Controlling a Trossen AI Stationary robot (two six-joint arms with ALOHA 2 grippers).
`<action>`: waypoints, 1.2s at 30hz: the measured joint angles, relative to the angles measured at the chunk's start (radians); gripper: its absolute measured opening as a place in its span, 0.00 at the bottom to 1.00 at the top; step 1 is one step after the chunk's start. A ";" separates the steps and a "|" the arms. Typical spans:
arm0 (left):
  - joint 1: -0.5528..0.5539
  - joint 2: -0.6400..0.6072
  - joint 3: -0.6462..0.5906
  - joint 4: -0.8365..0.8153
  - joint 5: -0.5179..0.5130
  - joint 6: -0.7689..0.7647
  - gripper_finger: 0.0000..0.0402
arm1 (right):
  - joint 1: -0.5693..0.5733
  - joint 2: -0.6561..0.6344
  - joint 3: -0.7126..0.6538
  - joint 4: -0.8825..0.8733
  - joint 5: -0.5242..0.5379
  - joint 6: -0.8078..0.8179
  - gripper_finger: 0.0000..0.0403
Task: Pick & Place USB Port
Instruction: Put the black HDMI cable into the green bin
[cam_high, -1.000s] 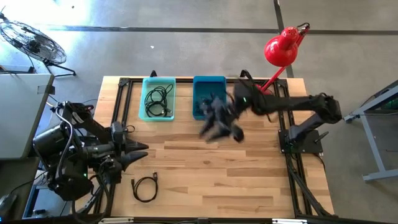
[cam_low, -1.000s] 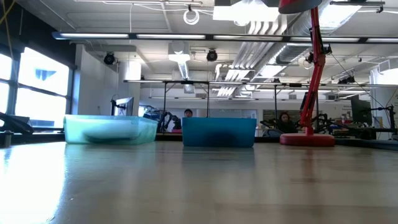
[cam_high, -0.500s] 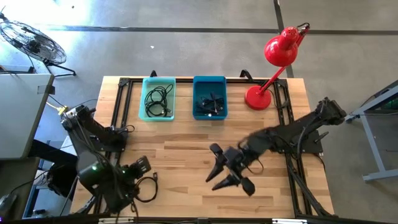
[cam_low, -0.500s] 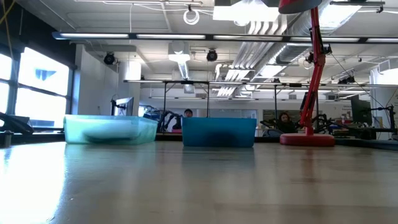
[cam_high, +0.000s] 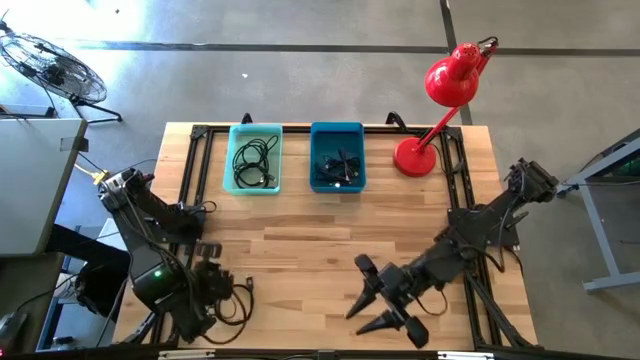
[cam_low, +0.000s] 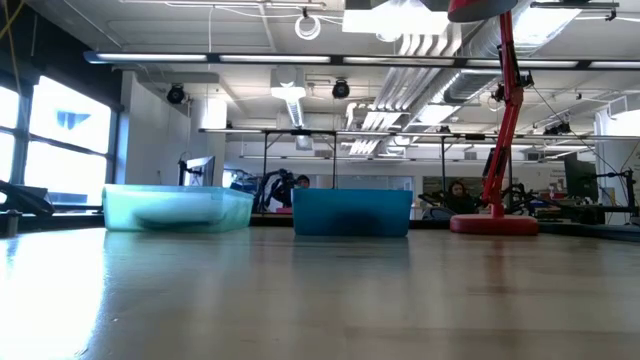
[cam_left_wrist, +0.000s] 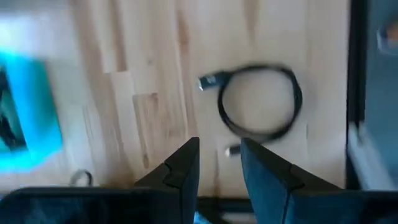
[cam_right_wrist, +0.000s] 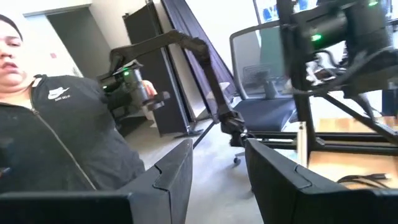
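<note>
Both arms are showing as matte black, jointed links with loose black cables trailing along them. The left arm (cam_high: 150, 215) is glowing with a small green indicator light on its wrist housing. The right arm (cam_high: 480, 230) is ending in a hand (cam_high: 378, 305) with two long, tapered black fingers (cam_right_wrist: 171, 174), angular and smooth-faced.

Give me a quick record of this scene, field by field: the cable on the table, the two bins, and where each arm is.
loose cable: black coil lying on the wooden table, near the front left corner, not held
teal bin: back of table, holds black cables
blue bin: right beside the teal bin, holds dark items
left gripper: above the coil, fingers parted, empty
right gripper: front of table, right of centre, fingers apart, empty
red lamp: back right corner
</note>
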 joint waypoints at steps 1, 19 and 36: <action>0.000 0.003 0.000 -0.001 -0.020 -0.072 0.28 | 0.014 0.000 0.000 0.000 0.008 0.000 0.35; 0.026 0.006 -0.446 0.341 0.212 -0.519 0.28 | 0.254 0.030 0.000 0.003 0.216 -0.010 0.35; 0.027 0.005 -0.630 0.597 0.255 -0.516 0.28 | 0.256 0.034 0.000 0.014 0.218 0.008 0.35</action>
